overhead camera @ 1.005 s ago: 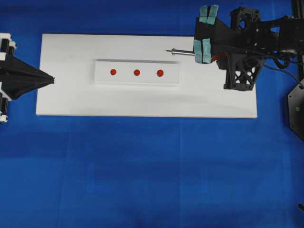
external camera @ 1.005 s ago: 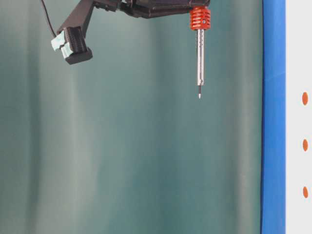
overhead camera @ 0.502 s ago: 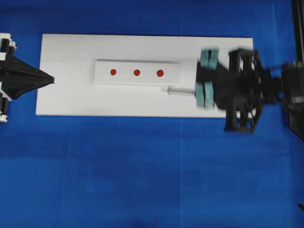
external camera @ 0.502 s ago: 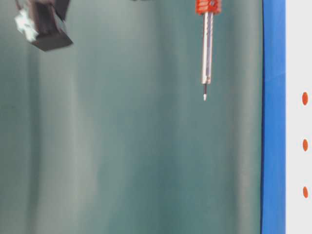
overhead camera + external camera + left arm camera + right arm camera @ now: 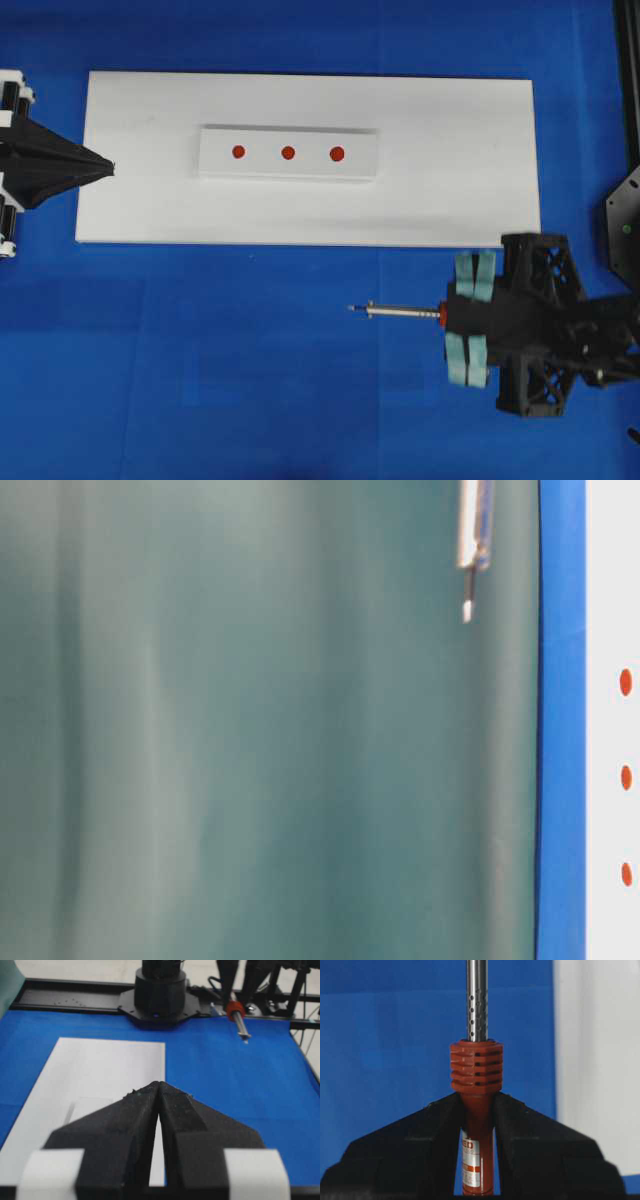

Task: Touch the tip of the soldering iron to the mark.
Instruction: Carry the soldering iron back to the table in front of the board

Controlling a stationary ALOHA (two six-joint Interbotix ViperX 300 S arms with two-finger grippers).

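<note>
right gripper [image 5: 477, 1125] clamped on the red-orange handle of the soldering iron [image 5: 405, 311], jaws pinching just below the ribbed collar; the silver shaft sticks straight out ahead of the fingers. overhead, iron and gripper sit over the blue cloth [image 5: 250, 380], off the white board [image 5: 450, 150], well apart from the three red marks [image 5: 288, 153] on the raised white strip [image 5: 215, 160]. the tip [image 5: 351, 307] points left, seemingly clear of the cloth, though blurred at table level. left gripper [image 5: 159, 1092] closed, empty, at the board's left edge.
</note>
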